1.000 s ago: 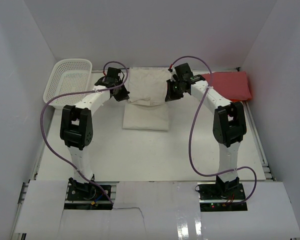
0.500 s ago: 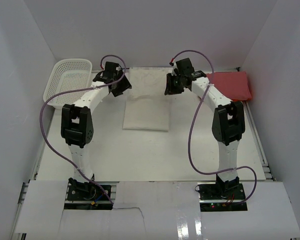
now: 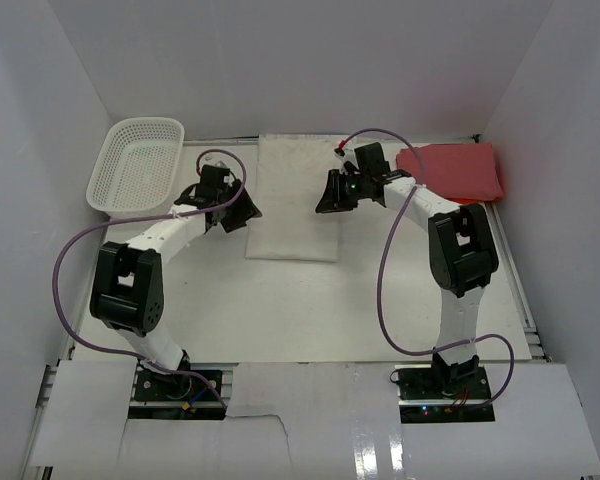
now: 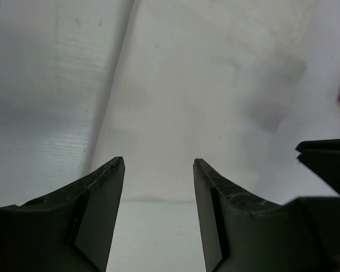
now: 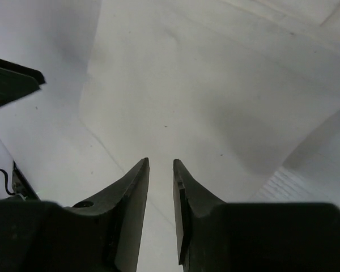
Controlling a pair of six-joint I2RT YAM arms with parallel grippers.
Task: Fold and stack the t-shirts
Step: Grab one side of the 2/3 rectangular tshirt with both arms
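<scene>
The cream-white t-shirt (image 3: pixel 292 200) lies flat as a long folded rectangle at the middle back of the table. My left gripper (image 3: pixel 246 207) hovers at its left edge, open with nothing between its fingers (image 4: pixel 110 181). The cream cloth (image 4: pixel 204 85) fills most of the left wrist view beneath them. My right gripper (image 3: pixel 326 199) is over the shirt's right edge, its jaws a narrow gap apart and empty (image 5: pixel 160 162), with the cream cloth (image 5: pixel 215 79) below. The red t-shirt (image 3: pixel 452 170) lies folded at the back right.
A white mesh basket (image 3: pixel 140 165) stands at the back left, just beyond my left arm. White walls close in the back and both sides. The table (image 3: pixel 280 310) is bare white between the shirt and the arm bases.
Both grippers were shut on the cream shirt's raised far part; it now lies flat toward the back. Both have opened, let go and drawn nearer along its sides. The left arm has moved farther.
</scene>
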